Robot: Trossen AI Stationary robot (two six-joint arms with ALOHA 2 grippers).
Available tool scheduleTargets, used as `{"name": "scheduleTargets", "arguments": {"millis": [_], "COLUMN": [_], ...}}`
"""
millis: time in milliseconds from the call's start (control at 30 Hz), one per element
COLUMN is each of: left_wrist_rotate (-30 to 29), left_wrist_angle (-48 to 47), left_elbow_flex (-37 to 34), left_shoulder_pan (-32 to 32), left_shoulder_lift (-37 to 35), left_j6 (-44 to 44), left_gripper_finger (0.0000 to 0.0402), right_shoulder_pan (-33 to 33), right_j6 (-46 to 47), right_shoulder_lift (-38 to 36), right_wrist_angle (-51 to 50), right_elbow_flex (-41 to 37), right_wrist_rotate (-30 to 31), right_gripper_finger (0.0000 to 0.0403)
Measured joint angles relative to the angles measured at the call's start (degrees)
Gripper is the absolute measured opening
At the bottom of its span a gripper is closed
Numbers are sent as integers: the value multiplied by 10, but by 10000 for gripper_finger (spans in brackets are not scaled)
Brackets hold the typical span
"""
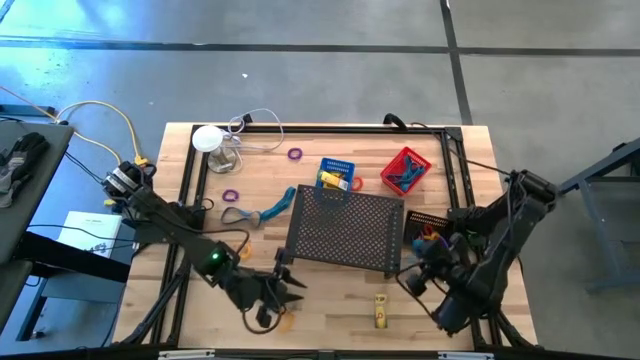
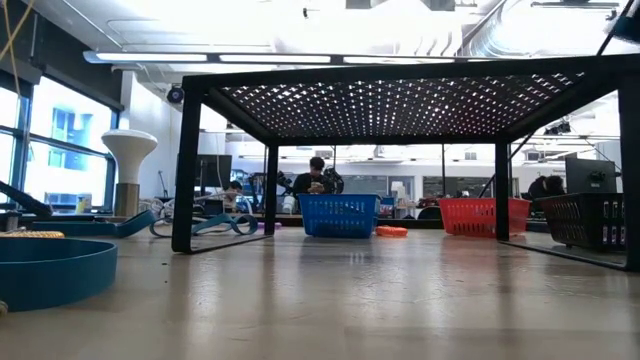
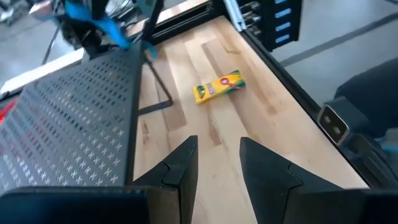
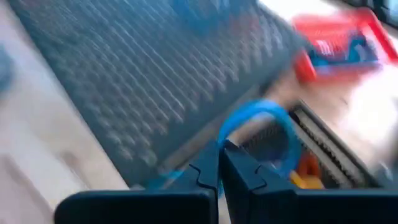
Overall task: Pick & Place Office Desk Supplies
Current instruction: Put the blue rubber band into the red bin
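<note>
The right gripper (image 4: pixel 219 163) is clenched on a blue rubber-band loop (image 4: pixel 261 127), near the worktop's right edge, just beside the black mesh tray (image 1: pixel 345 232) and over a dark basket (image 1: pixel 425 226); to do this well, I judge, carry the loop level, centre it over the red basket, and let go only when low, since a springy band may bounce out; the left gripper (image 3: pixel 219 155) hangs parted and empty near the front edge, facing a yellow crayon box (image 3: pixel 219 86) lying flat there, well apart.
</note>
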Motion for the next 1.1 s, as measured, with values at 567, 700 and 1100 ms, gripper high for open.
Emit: {"name": "scheduleTargets", "arguments": {"millis": [567,700,1100], "left_wrist_rotate": [4,4,4], "left_wrist_angle": [-25,-25,-26], "left_elbow_flex": [0,0,0], "left_shoulder_pan": [-19,-26,-28], "left_shoulder_lift": [0,0,0], "left_j6": [-87,-87,-87], "left_gripper_finger": [113,113,113], "right_shoulder_pan": [-316,-409,-636], "right_j6": [-389,-452,-661], "right_shoulder_lift": [-177,-204,-216], "right_wrist_angle": [-4,-5,264], "right_elbow_flex": [-3,-21,-214], "right_wrist_rotate": [144,163,153], "right_gripper_finger": [2,2,2]}}
